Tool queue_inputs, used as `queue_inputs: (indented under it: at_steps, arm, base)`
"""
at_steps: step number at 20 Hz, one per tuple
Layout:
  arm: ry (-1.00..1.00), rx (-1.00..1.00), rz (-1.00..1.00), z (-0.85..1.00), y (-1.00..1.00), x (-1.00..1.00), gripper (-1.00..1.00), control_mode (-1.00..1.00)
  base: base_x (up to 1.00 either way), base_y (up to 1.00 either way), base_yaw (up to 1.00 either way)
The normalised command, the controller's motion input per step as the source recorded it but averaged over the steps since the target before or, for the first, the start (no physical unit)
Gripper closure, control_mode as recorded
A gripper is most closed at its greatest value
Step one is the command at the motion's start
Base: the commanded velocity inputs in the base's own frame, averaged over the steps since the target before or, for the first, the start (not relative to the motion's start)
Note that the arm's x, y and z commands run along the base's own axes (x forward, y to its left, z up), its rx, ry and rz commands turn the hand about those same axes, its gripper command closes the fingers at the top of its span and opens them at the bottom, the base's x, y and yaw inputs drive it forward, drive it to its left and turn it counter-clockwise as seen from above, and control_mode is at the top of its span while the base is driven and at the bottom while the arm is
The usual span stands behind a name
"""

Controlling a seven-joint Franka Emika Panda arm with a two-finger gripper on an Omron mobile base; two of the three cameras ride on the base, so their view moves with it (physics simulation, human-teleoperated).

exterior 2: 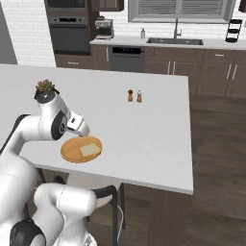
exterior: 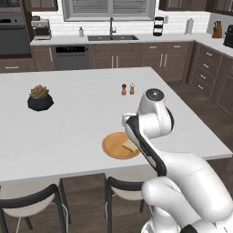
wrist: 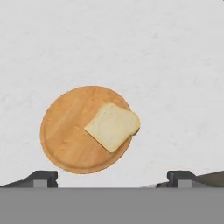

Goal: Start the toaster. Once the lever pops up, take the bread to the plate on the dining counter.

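Note:
The bread (wrist: 113,126) lies flat on the round orange-brown plate (wrist: 65,135), toward one side, one corner reaching just past the rim. The plate (exterior: 113,148) rests on the white dining counter (exterior: 68,123) near its front edge; from the right base view the bread (exterior 2: 89,150) and plate (exterior 2: 72,153) show next to the arm's wrist. My gripper (wrist: 113,178) hovers above the plate, open, its two dark fingertips (wrist: 41,177) wide apart with nothing between them. The toaster is out of view.
A dark pot with a succulent (exterior: 40,98) stands on the counter's left part, salt and pepper shakers (exterior: 128,88) near its far middle. Chairs (exterior: 27,205) are tucked under the front edge. Behind lie the sink (exterior: 113,37) and oven wall.

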Motion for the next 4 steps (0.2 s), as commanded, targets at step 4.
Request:
queue_inputs:
  at_steps: [4]
  arm:
    - [0.11, -0.07, -0.05, 0.01, -0.24, -0.18, -1.00, -1.00]
  base:
    - [0.00, 0.00, 0.00]
